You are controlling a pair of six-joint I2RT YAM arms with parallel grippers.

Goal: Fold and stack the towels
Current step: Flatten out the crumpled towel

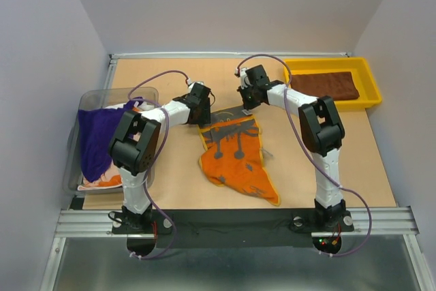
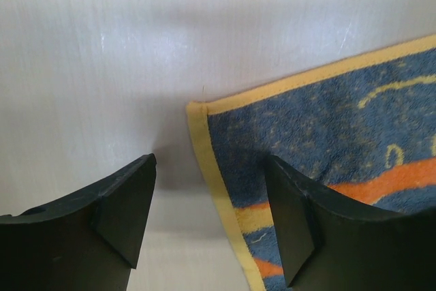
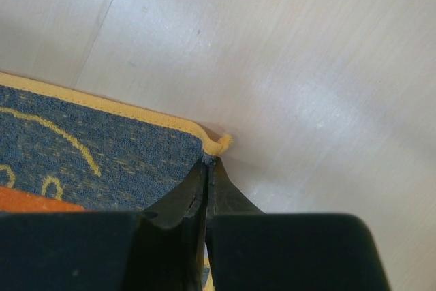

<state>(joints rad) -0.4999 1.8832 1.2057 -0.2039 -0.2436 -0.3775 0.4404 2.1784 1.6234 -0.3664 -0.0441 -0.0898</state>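
An orange towel (image 1: 235, 158) with a blue-grey pattern and yellow hem lies partly folded on the table's middle. My left gripper (image 1: 204, 119) is at its far left corner. In the left wrist view this gripper (image 2: 211, 168) is open, its jaws astride the yellow hem of the towel (image 2: 327, 127). My right gripper (image 1: 246, 107) is at the far right corner. The right wrist view shows it (image 3: 210, 165) shut on the towel (image 3: 102, 155), with the corner tip curling out above the fingertips. A dark brown towel (image 1: 330, 85) lies folded at the back right, and a purple towel (image 1: 99, 138) lies on the left.
The brown towel rests in a yellow tray (image 1: 327, 64) at the back right. The purple towel sits in a clear bin (image 1: 73, 158) at the left edge, over an orange-and-white cloth (image 1: 102, 180). Walls close in the table on three sides.
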